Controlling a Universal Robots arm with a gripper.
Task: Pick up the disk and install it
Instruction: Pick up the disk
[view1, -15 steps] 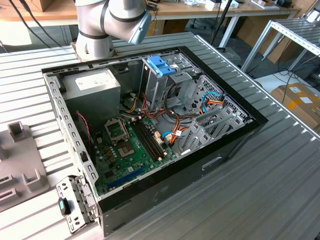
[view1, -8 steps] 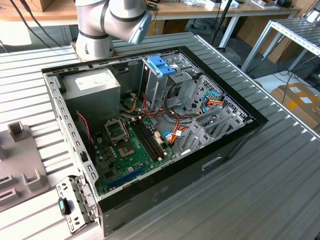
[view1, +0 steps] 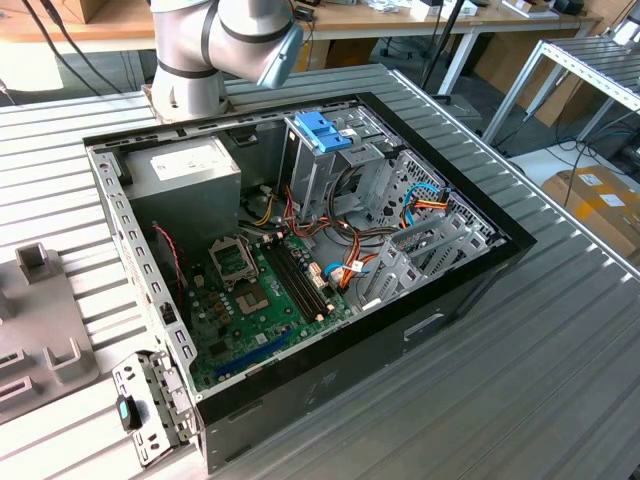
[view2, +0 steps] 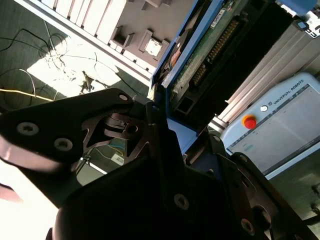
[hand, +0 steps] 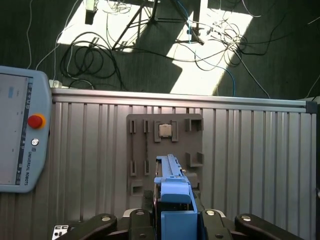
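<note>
— Looking at the gripper (hand: 172, 224) in the first wrist view: what's it got?
— The disk (hand: 174, 200). Jaws pinched on it from both sides, blue-railed edge facing the cam.
— Lifted or resting?
— Lifted. It hangs over the grey tray (hand: 192, 125), well clear of it.
— Other cam?
— In the second wrist view the disk (view2: 210, 47) shows its green circuit-board underside w/ a blue strip along one edge. It runs away from the black gripper body.
— Anything on the tray?
— A square chip (hand: 165, 130) in a pocket, just past the disk's far end. Looks apart from it.
— Surroundings?
— The tray lies on the ribbed metal table (hand: 260, 150). A teach pendant (hand: 20, 135) w/ a red button (hand: 35, 121) lies on the same table, beside the tray but apart. Past the table edge there's floor w/ loose cables (hand: 90, 60) and sun patches.
— And the PC?
— Exterior view: an open black case (view1: 440, 330) is on the table, w/ the arm (view1: 215, 40) base behind it. Inside is a metal cage w/ a blue plastic top (view1: 322, 131). A grey box w/ a white sticker (view1: 190, 175) sits on the exterior view's left of the cage. The green motherboard (view1: 250, 300) is nearer the cam. The tray lies on the exterior view's left of the case, apart from it.
</note>
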